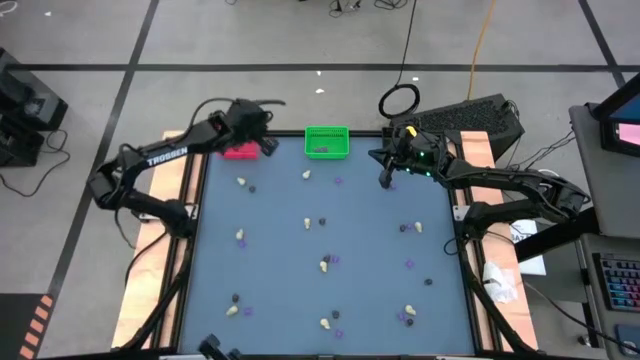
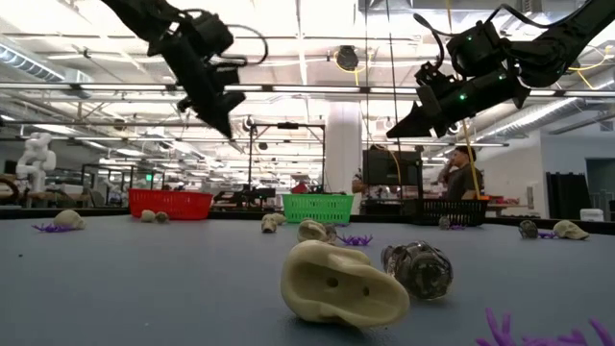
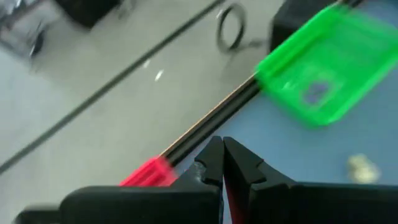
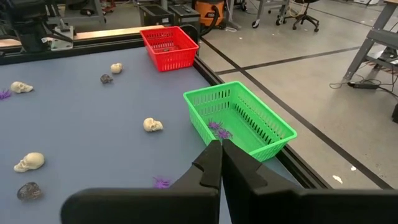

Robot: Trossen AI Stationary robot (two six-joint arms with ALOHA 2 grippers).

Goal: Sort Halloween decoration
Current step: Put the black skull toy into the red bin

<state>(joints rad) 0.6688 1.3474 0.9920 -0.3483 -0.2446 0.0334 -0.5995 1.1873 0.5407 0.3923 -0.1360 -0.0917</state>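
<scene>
Small Halloween trinkets lie scattered on the blue-grey mat [image 1: 360, 300]: cream skulls [image 1: 325, 264], dark skulls [image 1: 322, 222] and flat purple bits [image 1: 409, 264]. A few purple bits [image 4: 217, 129] lie inside the green bin [image 1: 327, 142] at the far edge. The red bin [image 1: 238, 152] stands to its left. My left gripper [image 1: 268, 146] hovers shut over the red bin's right end, slanting down with nothing between its fingers [image 3: 211, 155]. My right gripper [image 1: 385, 181] hangs shut above the mat right of the green bin, also holding nothing.
A black bin [image 2: 452, 210] stands at the far right, under my right arm. Close to the low camera lie a cream skull [image 2: 341, 284] and a dark skull [image 2: 418, 267]. A person [image 2: 466, 173] stands in the room beyond the table.
</scene>
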